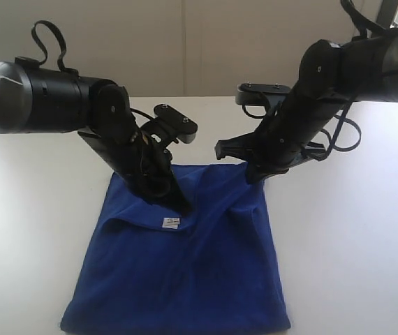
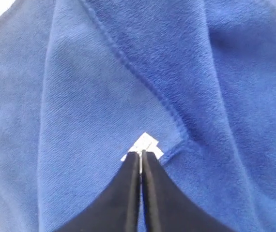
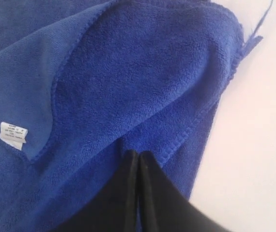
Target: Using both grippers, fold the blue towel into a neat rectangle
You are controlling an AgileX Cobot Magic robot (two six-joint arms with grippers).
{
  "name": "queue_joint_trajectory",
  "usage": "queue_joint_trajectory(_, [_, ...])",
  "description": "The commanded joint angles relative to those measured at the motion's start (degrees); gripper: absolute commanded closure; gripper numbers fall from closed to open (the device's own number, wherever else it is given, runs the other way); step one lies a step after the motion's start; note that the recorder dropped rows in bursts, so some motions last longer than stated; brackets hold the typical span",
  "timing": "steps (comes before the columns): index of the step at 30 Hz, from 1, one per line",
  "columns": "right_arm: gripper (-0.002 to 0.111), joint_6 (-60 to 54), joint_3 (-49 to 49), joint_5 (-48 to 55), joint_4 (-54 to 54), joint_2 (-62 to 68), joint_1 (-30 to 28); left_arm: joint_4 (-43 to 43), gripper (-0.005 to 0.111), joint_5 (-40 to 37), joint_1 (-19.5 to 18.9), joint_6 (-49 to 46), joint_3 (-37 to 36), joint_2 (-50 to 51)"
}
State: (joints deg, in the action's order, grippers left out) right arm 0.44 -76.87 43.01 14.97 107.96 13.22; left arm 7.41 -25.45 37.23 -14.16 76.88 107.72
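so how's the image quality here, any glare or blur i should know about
Exterior view: even light, the table washed out, glare top right. Left wrist view: blue towel weave sharp, white tag blown out. Right wrist view: towel in focus, tag print too soft to read.

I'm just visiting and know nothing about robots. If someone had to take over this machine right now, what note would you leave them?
Left gripper: jaws slightly open, tips at the white tag, on a corner folded in over the cloth. I cannot tell whether cloth is pinched.
Right gripper: jaws shut, apparently on the hem at the other corner by the arms.
Blue towel: lies on the white table, rumpled at the arms' end and flat at the opposite edge.
Done: one corner is folded in.
Left: the neat rectangle; there is none yet.
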Motion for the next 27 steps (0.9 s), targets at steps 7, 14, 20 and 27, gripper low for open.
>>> queue_joint_trajectory(7, [0.108, 0.41, 0.34, -0.42, -0.88, -0.53, -0.27, 0.85, 0.059, 1.18, 3.65, -0.34, 0.24, 1.95])
queue_joint_trajectory(14, [0.108, 0.88, 0.34, -1.13, -0.88, -0.53, -0.27, 0.85, 0.059, 2.32, 3.65, -0.60, 0.24, 3.78])
queue_joint_trajectory(20, [0.108, 1.06, 0.34, -1.02, -0.88, -0.53, -0.27, 0.73, 0.059, 3.51, 3.65, -0.76, 0.24, 5.55])
queue_joint_trajectory(27, [0.108, 1.13, 0.34, -0.95, -0.88, -0.53, -0.27, 0.73, 0.060, 5.60, 3.65, -0.76, 0.24, 5.96])
